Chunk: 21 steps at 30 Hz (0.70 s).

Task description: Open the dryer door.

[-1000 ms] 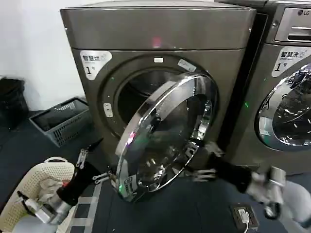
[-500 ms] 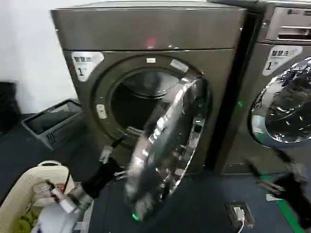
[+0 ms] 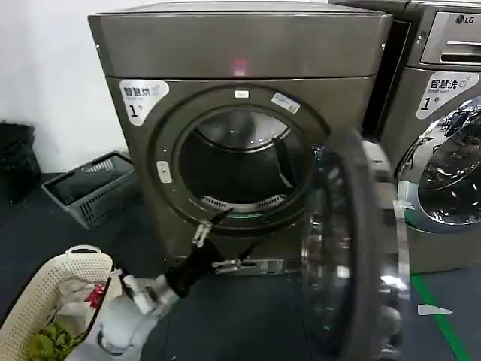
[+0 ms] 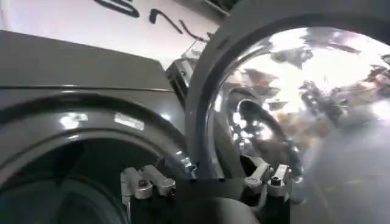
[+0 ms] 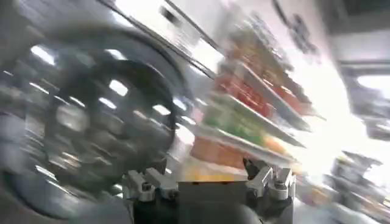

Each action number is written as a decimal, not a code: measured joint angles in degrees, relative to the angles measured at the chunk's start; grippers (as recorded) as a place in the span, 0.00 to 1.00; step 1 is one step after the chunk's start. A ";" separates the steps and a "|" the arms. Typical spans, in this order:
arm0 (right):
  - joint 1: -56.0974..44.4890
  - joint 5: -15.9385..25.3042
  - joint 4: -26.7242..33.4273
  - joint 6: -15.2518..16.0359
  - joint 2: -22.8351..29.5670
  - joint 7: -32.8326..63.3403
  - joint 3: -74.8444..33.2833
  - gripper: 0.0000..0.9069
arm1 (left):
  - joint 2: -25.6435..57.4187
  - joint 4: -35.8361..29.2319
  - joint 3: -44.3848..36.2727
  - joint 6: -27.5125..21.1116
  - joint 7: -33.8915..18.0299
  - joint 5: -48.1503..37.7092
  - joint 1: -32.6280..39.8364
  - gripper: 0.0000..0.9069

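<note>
The dryer (image 3: 240, 135) stands with its round drum opening fully exposed; a white corner label marked "1" (image 3: 143, 98) sits at the upper corner of its front on the robot's left, and a pink indicator light (image 3: 240, 68) glows on the panel above the opening. The dryer door (image 3: 353, 248) is swung wide open at the dryer's right side, standing nearly edge-on to the head camera, its chrome ring facing outward and its hinge side against the dryer's front.

The left claw (image 3: 214, 244) hangs just below the rim of the dryer's opening, near its lower edge, with its fingers spread apart and nothing between them. In the left wrist view that claw (image 4: 207, 182) points up past the dryer's opening toward the door's shiny chrome ring (image 4: 292, 103), touching neither.

The right claw (image 5: 210, 182) appears in the right wrist view with its fingers parted and empty, facing a blurred scene.

A white woven basket (image 3: 45, 293) sits on the floor to the left of the dryer, beyond it a grey crate (image 3: 94, 184). An LG-marked machine (image 3: 443, 150) stands immediately right of the dryer.
</note>
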State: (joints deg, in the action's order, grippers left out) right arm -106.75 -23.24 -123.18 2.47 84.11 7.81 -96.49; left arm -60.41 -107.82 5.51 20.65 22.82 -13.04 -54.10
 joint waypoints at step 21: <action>1.92 7.22 20.91 -1.91 2.25 3.37 -19.93 1.00 | -11.98 15.88 -23.39 0.12 -0.37 0.08 21.17 1.00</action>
State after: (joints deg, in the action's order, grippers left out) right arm -104.84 -16.03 -102.27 0.56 86.36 11.18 -116.42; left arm -72.40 -91.94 -17.88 20.76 22.45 -12.96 -32.93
